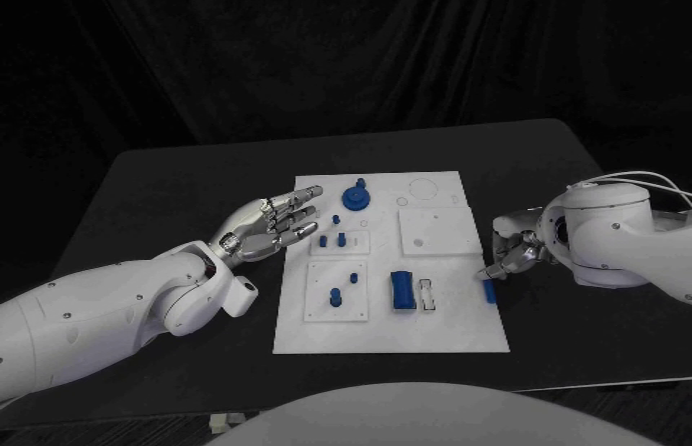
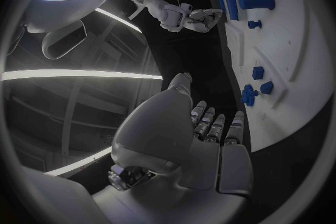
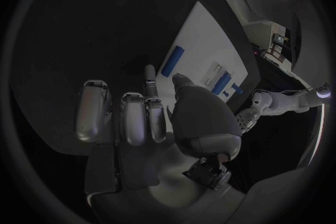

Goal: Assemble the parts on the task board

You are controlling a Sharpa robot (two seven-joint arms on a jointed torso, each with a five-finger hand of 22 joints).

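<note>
We're at the black table [image 1: 173, 181] with the white task board [image 1: 387, 306] lying flat mid-table.

Our left hand [image 1: 270, 226] is off the board's left edge, near its far half, fingers stretched out and apart, grasping nothing. Left wrist view agrees: fingers [image 2: 219, 127] straight, none of them on the board [image 2: 280, 84].

Our right hand [image 1: 508, 256] sits at the board's right edge, about halfway along it. A small blue part [image 1: 490, 291] lies right at that edge, just below the fingertips. In the right wrist view most of the fingers [image 3: 133, 117] are curled in over the dark table, only one reaching out, with that blue part [image 3: 172, 61] lying beyond the fingertips at the board's edge. Can't tell from any view whether a fingertip touches it; the hand is closed, nothing grasped.

Parts on the board:
- round blue part with a peg [image 1: 355, 198], standing at the far end, left of centre
- several small blue pegs [image 1: 333, 240] in the raised plate just nearer than that
- two more small pegs [image 1: 336, 295] in the near-left plate
- blue block [image 1: 402, 290] upright-ish in the near middle, a white slotted piece [image 1: 428, 294] just beside it on its right
- plain white square plate [image 1: 437, 230] on the far right half, nothing blue on it
</note>
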